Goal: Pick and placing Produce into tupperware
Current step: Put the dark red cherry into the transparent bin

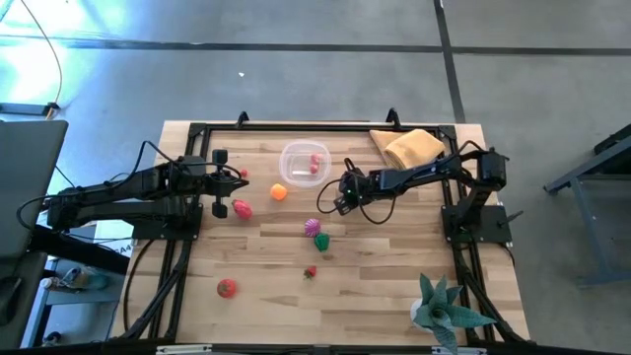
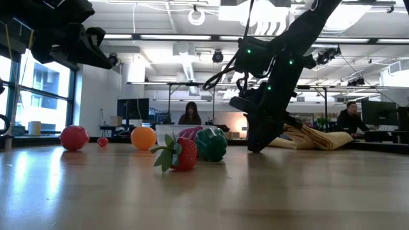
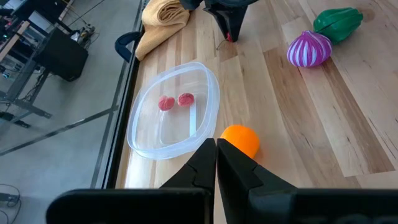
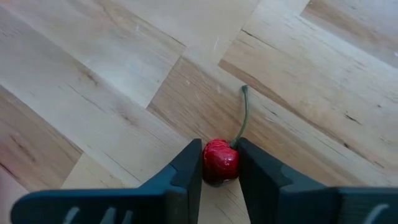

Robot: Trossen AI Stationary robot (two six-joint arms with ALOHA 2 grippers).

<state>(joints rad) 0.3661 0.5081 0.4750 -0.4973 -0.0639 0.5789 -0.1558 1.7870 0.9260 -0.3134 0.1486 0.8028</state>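
The clear tupperware stands at the table's far middle with two small red pieces in it. My right gripper is just to its near right, down at the tabletop, shut on a small red cherry. My left gripper hovers left of the container, shut and empty, high up to the left of an orange ball. Loose on the wood lie a red-pink piece, a magenta onion, a green pepper, a strawberry and a tomato. My right gripper pinches the cherry's round red body between its two fingers, one on each side. The fingers slant down from the table's right. The green stem sticks out past the fingertips. Whether the cherry is clear of the wood, I cannot tell.
A tan cloth lies at the far right corner, behind my right arm. A teal spiky plant stands at the near right. Bare wood lies between the produce and the near edge. People sit in the room beyond the table.
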